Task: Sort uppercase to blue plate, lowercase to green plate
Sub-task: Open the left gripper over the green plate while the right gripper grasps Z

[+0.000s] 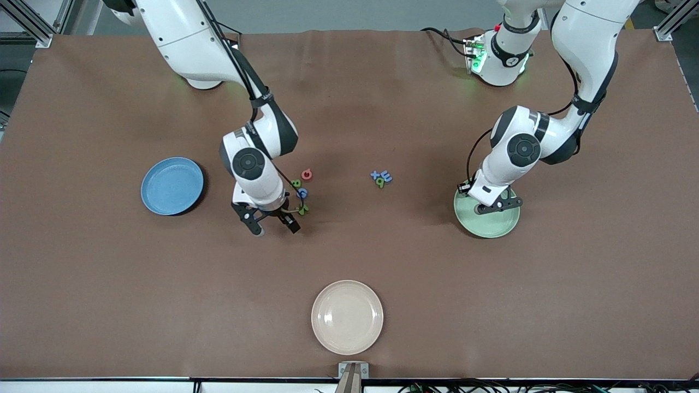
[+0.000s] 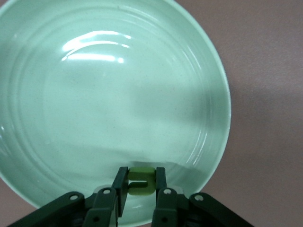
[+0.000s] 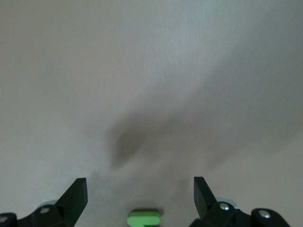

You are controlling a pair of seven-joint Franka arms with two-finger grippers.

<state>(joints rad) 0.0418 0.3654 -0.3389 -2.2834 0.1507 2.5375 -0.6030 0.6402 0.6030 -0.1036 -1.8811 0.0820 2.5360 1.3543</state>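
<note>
The left gripper [image 2: 141, 185] hangs over the green plate [image 1: 494, 225], its jaws pinched on a small green lowercase letter [image 2: 141, 181]. This foam piece looks very light and soft, so I judge a gentle hold across its flat sides is enough. The right gripper [image 1: 271, 222] stands with jaws wide above the table beside the uppercase letters [image 1: 302, 190]; a green piece [image 3: 143, 218] shows between its fingers. Three other lowercase letters [image 1: 381, 177] lie well apart from the green plate, toward the middle. The blue plate [image 1: 172, 185] is at the right arm's end.
</note>
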